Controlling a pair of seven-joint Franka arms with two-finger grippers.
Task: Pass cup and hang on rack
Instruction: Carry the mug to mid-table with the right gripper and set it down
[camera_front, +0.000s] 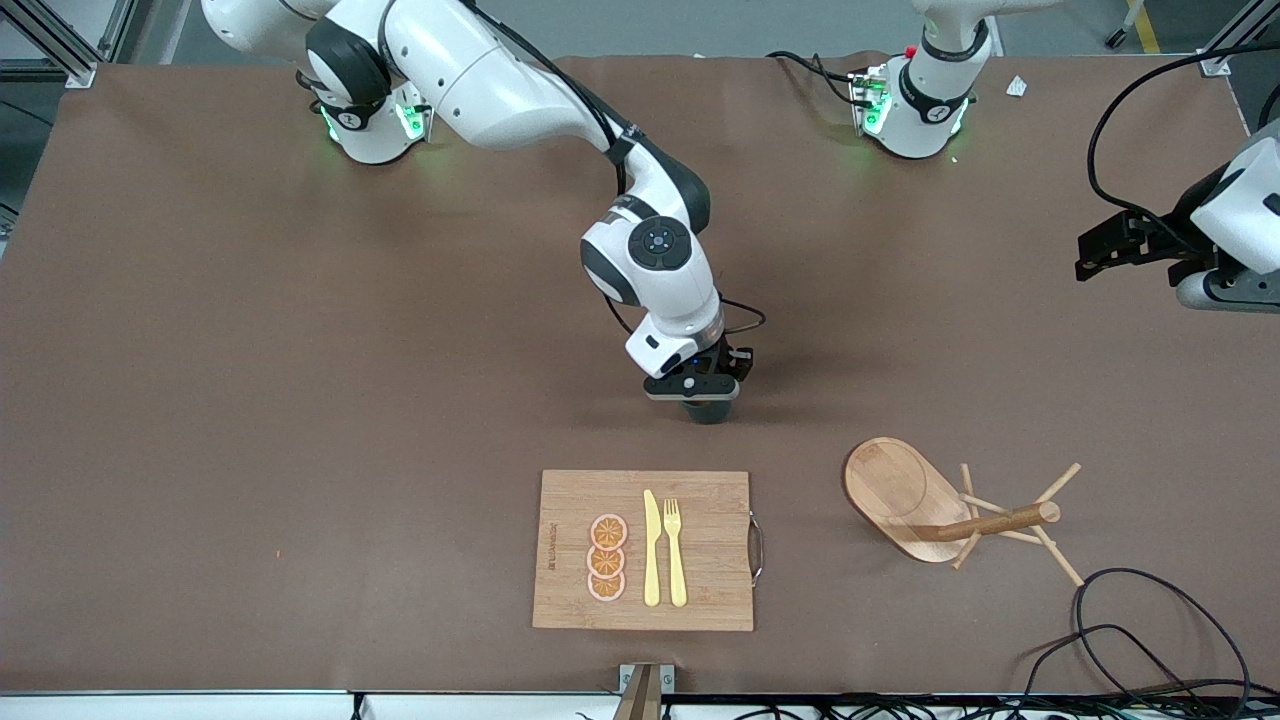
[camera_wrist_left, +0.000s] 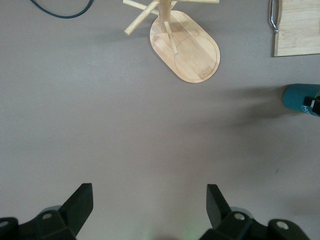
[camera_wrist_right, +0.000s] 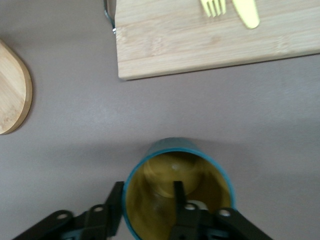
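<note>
The teal-green cup (camera_front: 709, 411) stands on the brown table near its middle, its mustard-yellow inside (camera_wrist_right: 172, 192) facing up. My right gripper (camera_front: 700, 392) is down on it, one finger outside the wall (camera_wrist_right: 116, 202) and one inside (camera_wrist_right: 178, 197), with a gap left between the inner finger and the wall. The cup also shows in the left wrist view (camera_wrist_left: 296, 96). The wooden rack (camera_front: 905, 495) stands toward the left arm's end, nearer the front camera than the cup; it also shows in the left wrist view (camera_wrist_left: 192, 50). My left gripper (camera_wrist_left: 150, 192) is open and empty, over bare table at that end (camera_front: 1115, 250).
A bamboo cutting board (camera_front: 700, 590) with a yellow knife (camera_front: 651, 550), a fork (camera_front: 675, 550) and orange slices (camera_front: 607, 557) lies nearer the front camera than the cup. Black cables (camera_front: 1130, 640) lie by the table's front corner near the rack.
</note>
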